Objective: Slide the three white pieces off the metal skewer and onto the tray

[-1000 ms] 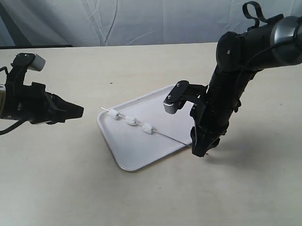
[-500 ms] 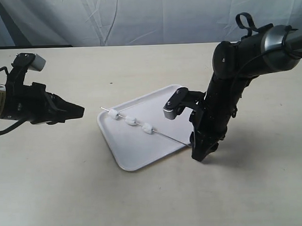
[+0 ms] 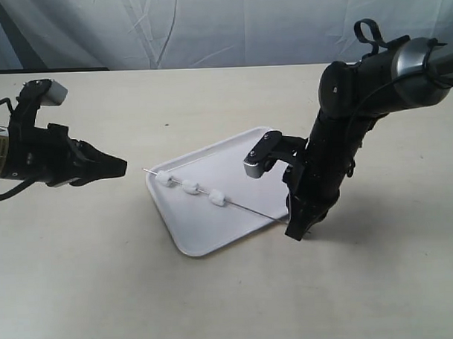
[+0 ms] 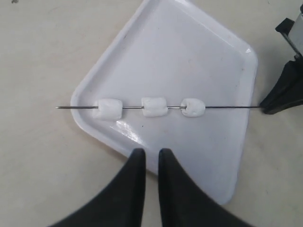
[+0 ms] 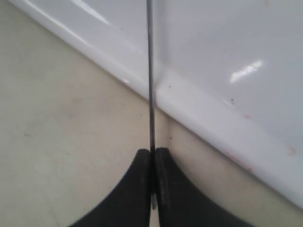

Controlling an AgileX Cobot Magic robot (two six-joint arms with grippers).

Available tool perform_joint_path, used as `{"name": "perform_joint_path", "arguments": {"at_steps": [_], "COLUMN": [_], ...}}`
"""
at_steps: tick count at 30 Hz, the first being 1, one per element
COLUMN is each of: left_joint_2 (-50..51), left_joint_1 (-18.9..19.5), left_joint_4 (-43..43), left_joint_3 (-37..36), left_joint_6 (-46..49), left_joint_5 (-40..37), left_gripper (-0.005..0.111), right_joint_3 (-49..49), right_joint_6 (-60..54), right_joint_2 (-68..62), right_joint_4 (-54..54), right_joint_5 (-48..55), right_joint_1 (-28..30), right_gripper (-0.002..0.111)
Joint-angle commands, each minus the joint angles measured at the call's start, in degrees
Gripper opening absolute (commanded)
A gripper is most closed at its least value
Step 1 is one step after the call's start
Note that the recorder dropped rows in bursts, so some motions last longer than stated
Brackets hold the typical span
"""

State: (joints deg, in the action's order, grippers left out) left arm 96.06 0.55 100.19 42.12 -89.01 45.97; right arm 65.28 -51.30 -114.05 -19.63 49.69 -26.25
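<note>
The thin metal skewer [image 3: 250, 209] slants over the glossy white tray [image 3: 234, 165], its pointed tip past the tray's left corner. The three white pieces [image 3: 190, 188] are threaded in a row on its left half, just above or on the tray. My right gripper [image 3: 297, 232] is shut on the skewer's other end, off the tray's right rim; the rod [image 5: 150, 71] is pinched between its fingertips [image 5: 153, 152]. My left gripper [image 3: 124, 167] hovers left of the tray, short of the pieces [image 4: 155, 106], with a narrow gap and nothing between its fingers [image 4: 151, 152].
The tray [image 4: 189, 56] lies on a plain beige tabletop [image 3: 231, 303]. A pale cloth backdrop [image 3: 207, 29] hangs behind the table's far edge. The bulky right arm [image 3: 344, 128] stands over the tray's right side.
The skewer has shifted slightly left and towards the front, bringing the three pieces with it. The right gripper shifted a little. The left arm has stayed put.
</note>
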Motion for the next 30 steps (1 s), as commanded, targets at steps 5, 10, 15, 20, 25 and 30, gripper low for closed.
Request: {"name": "perform_joint_path", "arguments": {"at_steps": [5, 10, 15, 20, 25, 30], "left_joint_2": [0.2, 0.3, 2.2, 7.8, 10.0, 10.0], "left_joint_1": [-0.1, -0.1, -0.1, -0.2, -0.2, -0.4], "left_joint_4": [-0.2, -0.2, -15.8, -21.6, -25.1, -28.4], "left_joint_3": [0.2, 0.2, 0.2, 0.2, 0.2, 0.2], "left_joint_6": [-13.3, -18.6, -23.4, -22.3, -19.3, -17.4], "left_joint_5": [0.4, 2.1, 7.2, 15.2, 19.3, 20.6], "left_gripper": [0.019, 0.044, 0.049, 0.049, 0.049, 0.049], "right_joint_3": [-0.2, -0.3, -5.0, -8.3, -9.1, -9.1], "right_joint_6": [-0.1, -0.1, -0.1, -0.1, -0.1, -0.1], "right_joint_2": [4.0, 10.0, 16.1, 21.2, 21.4, 21.4], "right_joint_4": [-4.6, -9.0, -9.7, -11.1, -12.3, -13.3], "right_joint_5": [1.7, 5.7, 6.6, 3.9, 4.5, 4.5], "right_joint_1": [0.5, 1.6, 1.6, 1.6, 1.6, 1.6], "right_gripper": [-0.001, -0.001, -0.001, -0.001, -0.001, -0.001]}}
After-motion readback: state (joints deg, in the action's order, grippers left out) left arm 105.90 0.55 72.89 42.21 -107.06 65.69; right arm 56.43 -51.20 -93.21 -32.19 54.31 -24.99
